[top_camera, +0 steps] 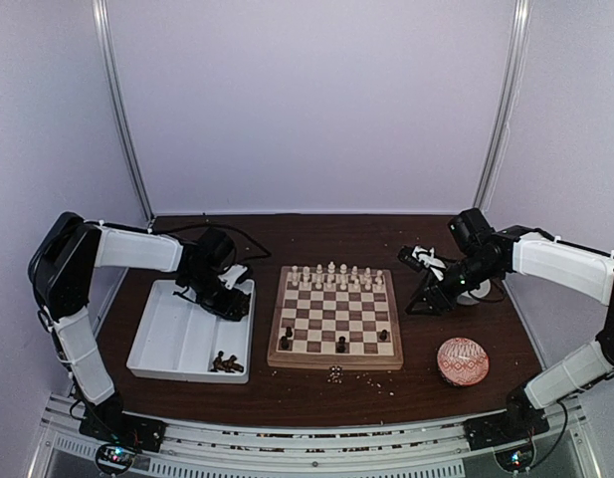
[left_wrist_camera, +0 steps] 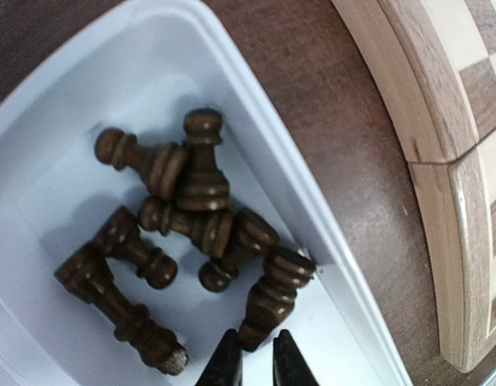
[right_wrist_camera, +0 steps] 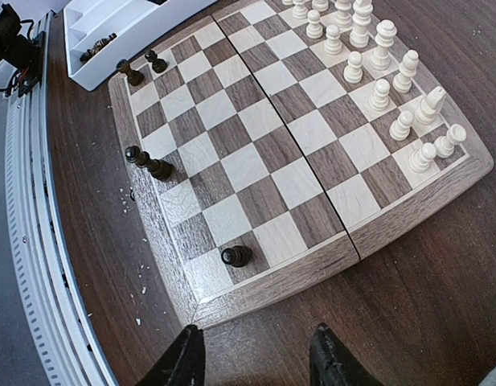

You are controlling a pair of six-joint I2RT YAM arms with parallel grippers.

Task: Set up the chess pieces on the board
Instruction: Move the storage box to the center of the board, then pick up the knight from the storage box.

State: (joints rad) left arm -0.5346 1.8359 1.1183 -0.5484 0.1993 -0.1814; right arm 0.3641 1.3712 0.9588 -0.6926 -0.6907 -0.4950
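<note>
On the table lies the board, a white tray just left of it. Cream pieces line the board's far rows; four dark pieces sit nearer. More dark ones heap in the tray. Right jaws gape, empty; left jaws nearly meet at one heaped piece's end, grip unclear.

We find no text, label, brand, number or sign that can be read in any of the views; the board shows only its light and dark squares, and its border carries no letters or figures that we can make out. The round red-and-white object to the right of the board bears a pattern; it is too small for us to tell whether it includes any writing.
</note>
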